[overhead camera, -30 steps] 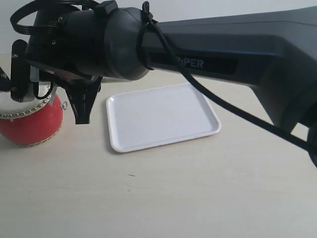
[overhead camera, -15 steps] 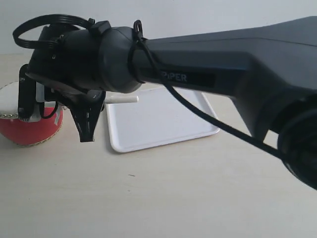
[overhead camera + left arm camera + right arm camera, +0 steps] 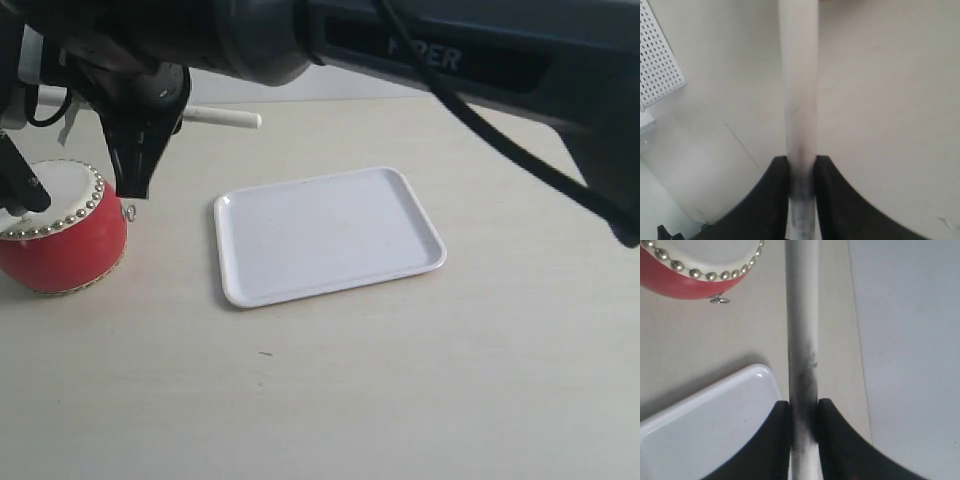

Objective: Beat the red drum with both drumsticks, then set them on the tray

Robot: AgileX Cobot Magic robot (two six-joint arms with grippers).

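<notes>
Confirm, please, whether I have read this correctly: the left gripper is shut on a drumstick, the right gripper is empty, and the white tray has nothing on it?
Not quite. The right gripper is not empty: the right wrist view shows it shut on a drumstick. The rest stands: the left gripper is shut on the other drumstick, and the white tray has nothing on it.

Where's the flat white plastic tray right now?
The tray lies flat mid-frame in the exterior view, right of the squat red drum, not touching it.
</notes>
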